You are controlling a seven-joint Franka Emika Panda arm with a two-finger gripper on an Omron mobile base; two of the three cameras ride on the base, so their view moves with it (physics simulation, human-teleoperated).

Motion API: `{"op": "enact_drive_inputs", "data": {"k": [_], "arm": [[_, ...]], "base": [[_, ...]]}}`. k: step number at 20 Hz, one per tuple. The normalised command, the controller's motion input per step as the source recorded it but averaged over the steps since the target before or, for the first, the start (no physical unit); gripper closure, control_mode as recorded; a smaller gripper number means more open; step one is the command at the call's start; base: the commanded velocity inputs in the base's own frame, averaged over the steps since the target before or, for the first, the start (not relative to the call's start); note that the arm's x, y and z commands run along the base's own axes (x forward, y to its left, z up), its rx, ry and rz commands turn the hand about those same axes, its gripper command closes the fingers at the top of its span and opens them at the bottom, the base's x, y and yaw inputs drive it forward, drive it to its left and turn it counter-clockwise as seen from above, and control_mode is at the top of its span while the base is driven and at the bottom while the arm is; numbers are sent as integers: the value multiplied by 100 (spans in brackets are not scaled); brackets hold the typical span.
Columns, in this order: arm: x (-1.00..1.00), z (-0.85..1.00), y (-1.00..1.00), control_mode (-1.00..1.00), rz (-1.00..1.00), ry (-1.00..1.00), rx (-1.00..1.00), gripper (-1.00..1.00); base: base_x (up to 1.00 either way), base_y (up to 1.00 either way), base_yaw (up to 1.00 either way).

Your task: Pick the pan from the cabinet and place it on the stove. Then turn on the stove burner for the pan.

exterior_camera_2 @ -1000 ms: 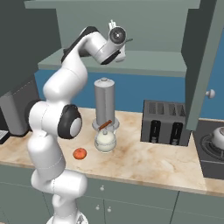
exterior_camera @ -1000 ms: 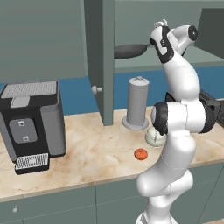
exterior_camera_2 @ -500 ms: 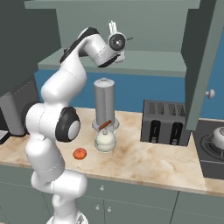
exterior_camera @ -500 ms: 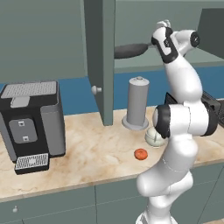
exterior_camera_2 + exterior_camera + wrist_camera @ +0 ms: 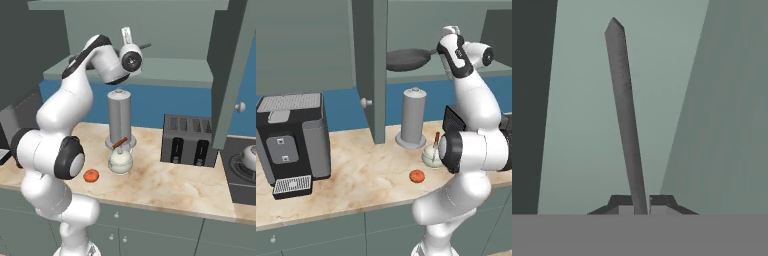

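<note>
The pan (image 5: 407, 59), round, shallow and dark, hangs level in the opening of the cabinet (image 5: 370, 65), just above its shelf. Its long thin handle (image 5: 626, 120) runs straight up the hand view from between my fingertips. My gripper (image 5: 440, 50) is shut partway along that handle, to the right of the pan's bowl. In the right base view the gripper (image 5: 129, 42) is up by the cabinet shelf (image 5: 165, 67), and a short tip of the handle (image 5: 145, 46) pokes out beside it. The stove (image 5: 245, 172) lies at the far right of the counter.
The open cabinet door (image 5: 376, 100) hangs just left of the pan; another door (image 5: 232, 75) hangs by the stove. A silver kettle (image 5: 250, 156) sits on the stove. On the counter are a coffee machine (image 5: 291, 135), tall canister (image 5: 413, 117), white kettle (image 5: 432, 154), tomato (image 5: 416, 176) and toaster (image 5: 190, 140).
The hand with the pan has shifted slightly to the right in the left base view. The grip on the handle is unchanged.
</note>
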Motion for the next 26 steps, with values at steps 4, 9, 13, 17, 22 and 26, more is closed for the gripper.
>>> {"op": "enact_drive_inputs", "data": {"k": [4,9,13,17,22,26], "arm": [[-52,0,-5,-100,-3,-1,1,100],[-53,0,-10,-100,-6,0,0,100],[-38,7,-4,-100,-7,0,0,100],[-35,5,-2,-100,-7,0,0,100],[-34,1,-17,-100,-5,-1,1,100],[-32,0,-10,-100,-5,-1,1,100]], "base": [[0,0,0],[0,0,0],[0,0,0],[0,0,0],[0,0,0],[0,0,0]]}}
